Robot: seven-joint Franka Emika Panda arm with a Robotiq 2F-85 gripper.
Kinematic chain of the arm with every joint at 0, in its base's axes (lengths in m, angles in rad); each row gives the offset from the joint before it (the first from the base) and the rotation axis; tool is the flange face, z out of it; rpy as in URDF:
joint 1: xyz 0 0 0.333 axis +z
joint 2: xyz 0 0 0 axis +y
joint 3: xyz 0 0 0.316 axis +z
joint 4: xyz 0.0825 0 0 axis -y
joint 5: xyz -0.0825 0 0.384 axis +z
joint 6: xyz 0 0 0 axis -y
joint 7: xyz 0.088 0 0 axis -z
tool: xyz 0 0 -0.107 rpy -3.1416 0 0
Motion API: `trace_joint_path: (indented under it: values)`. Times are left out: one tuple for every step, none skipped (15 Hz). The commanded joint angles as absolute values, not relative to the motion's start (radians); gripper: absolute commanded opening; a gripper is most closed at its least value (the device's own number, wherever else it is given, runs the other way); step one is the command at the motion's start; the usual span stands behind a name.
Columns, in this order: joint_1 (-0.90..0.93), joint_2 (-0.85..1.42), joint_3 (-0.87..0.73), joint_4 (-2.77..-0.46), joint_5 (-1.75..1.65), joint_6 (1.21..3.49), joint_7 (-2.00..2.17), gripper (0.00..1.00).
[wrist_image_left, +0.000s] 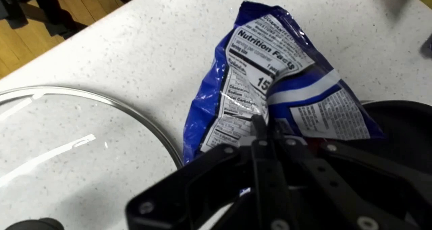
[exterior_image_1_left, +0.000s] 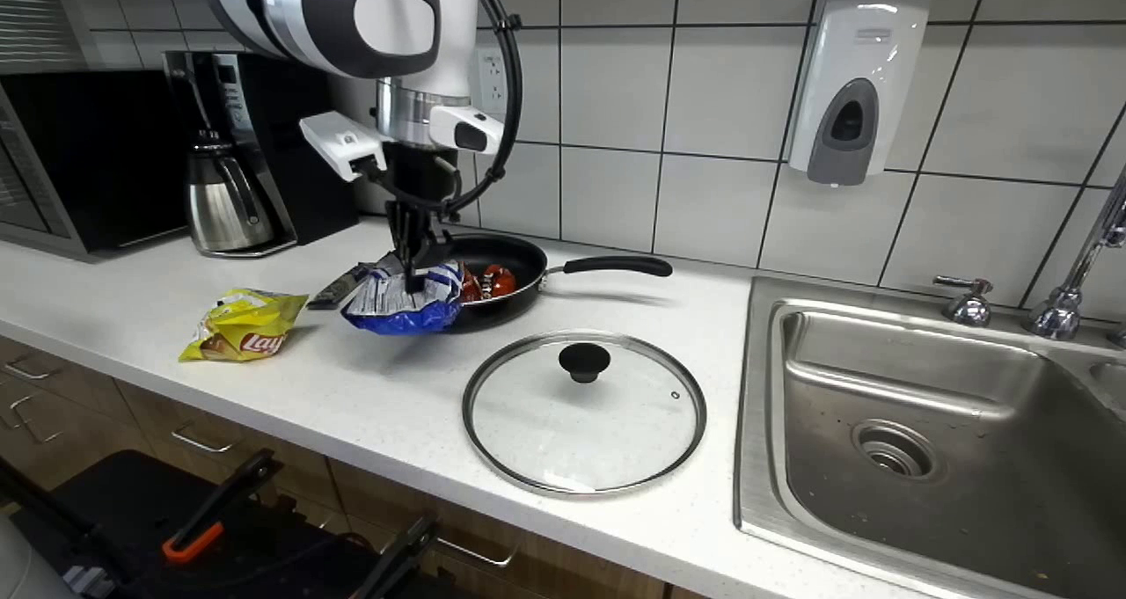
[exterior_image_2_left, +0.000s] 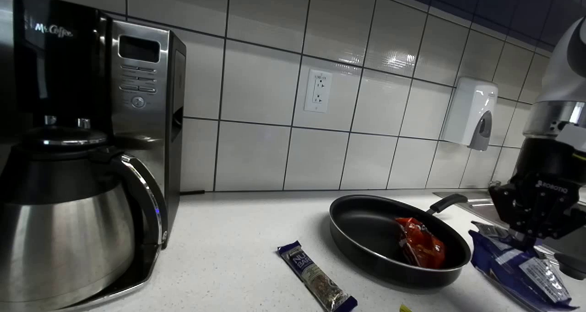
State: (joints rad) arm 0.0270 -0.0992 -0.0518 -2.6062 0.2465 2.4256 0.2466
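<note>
While the jaws clench it, a glossy blue bag (wrist_image_left: 280, 88), crinkled, its white nutrition panel (wrist_image_left: 248, 69) creased

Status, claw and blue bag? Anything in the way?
Claw shut on blue bag. Bag creased at the grip. Pan with red bag, plus lid, close by: possible obstructions.

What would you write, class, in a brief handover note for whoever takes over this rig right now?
Hand: shut on the blue bag, close to the pan.
Things: red packaging in the pan; yellow Lay's bag and snack bar on the counter; glass lid flat beside them.
Done: blue bag gripped; red packaging inside the pan.
Left: blue bag not yet released; glass lid not on the pan.
</note>
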Motion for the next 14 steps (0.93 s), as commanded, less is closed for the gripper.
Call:
trace_joint_path:
  values:
    - [0.011,-0.067,-0.04,-2.518,0.243,2.388,0.215,0.0]
    - [0.013,-0.054,-0.038,-2.494,0.248,2.388,0.213,0.0]
    - [0.015,-0.042,-0.037,-2.474,0.249,2.39,0.213,0.0]
    - [0.016,-0.026,-0.034,-2.45,0.246,2.393,0.219,0.0]
    - [0.019,-0.011,-0.031,-2.428,0.252,2.394,0.219,0.0]
    - [0.021,0.007,-0.026,-2.405,0.251,2.396,0.226,0.0]
    - [0.024,0.025,-0.021,-2.381,0.246,2.397,0.234,0.0]
    - [0.027,0.042,-0.015,-2.36,0.247,2.397,0.232,0.0]
    - [0.031,0.063,-0.008,-2.334,0.242,2.397,0.237,0.0]
    - [0.036,0.084,0.0,-2.309,0.236,2.397,0.246,0.0]
    - [0.041,0.102,0.006,-2.288,0.237,2.397,0.244,0.0]
    - [0.045,0.122,0.011,-2.265,0.227,2.399,0.256,0.0]
    - [0.049,0.144,0.016,-2.241,0.23,2.397,0.254,0.0]
    - [0.054,0.162,0.019,-2.221,0.226,2.399,0.259,0.0]
